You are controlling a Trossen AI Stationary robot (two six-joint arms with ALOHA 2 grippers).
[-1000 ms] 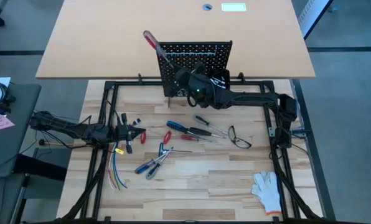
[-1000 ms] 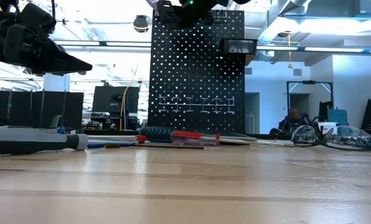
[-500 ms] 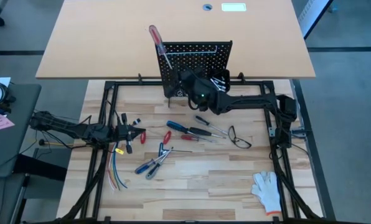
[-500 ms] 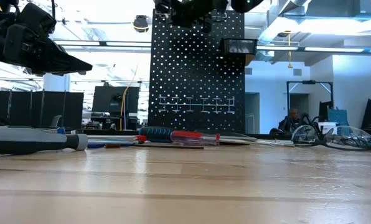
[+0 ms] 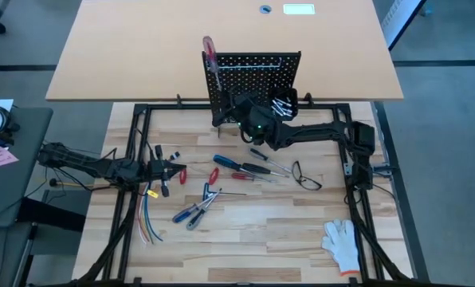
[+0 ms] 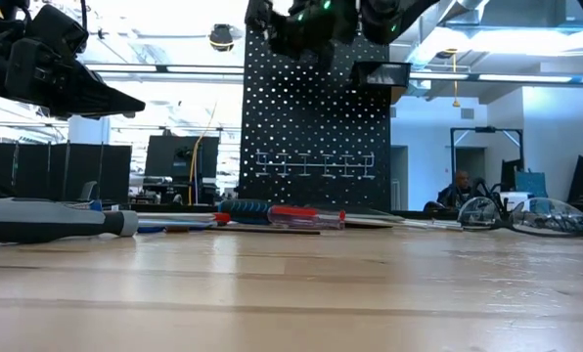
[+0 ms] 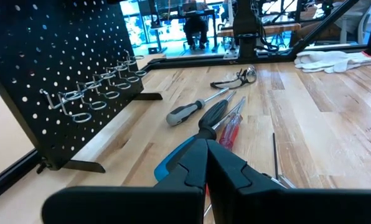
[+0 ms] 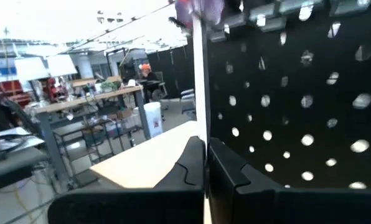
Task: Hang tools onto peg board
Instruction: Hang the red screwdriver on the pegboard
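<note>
The black peg board (image 5: 257,76) stands upright at the table's far edge, with a row of wire rings (image 6: 311,161) across it. My right gripper (image 5: 229,102) is in front of its left part, high up (image 6: 296,29), shut on a red-handled screwdriver (image 5: 209,49). The screwdriver rises past the board's upper left corner. Other tools (image 5: 229,163) lie on the table's middle: blue-, red- and black-handled screwdrivers (image 7: 213,115). My left gripper (image 5: 174,170) waits shut above the table's left side, touching nothing (image 7: 205,168). My right gripper pinches the screwdriver's silver shaft (image 8: 198,118) between its two fingers (image 8: 226,168), well below the handle. The fingers lie across the shaft and reach roughly level toward the table's far side. The screwdriver is lifted clear and stands nearly upright, handle (image 8: 198,9) on top, beside the board's holes (image 8: 297,93).
A small black bin (image 6: 375,73) hangs on the board's right side. Glasses (image 5: 305,175) lie right of the loose tools. A white glove (image 5: 343,243) is near the table's near right corner, and a bundle of coloured wires (image 5: 150,219) lies at the left.
My right gripper has rolled and sunk a little before the board. The screwdriver has tipped from leaning left to nearly upright. Its handle has swung right, to the board's upper left corner. The board has shifted slightly to the right.
</note>
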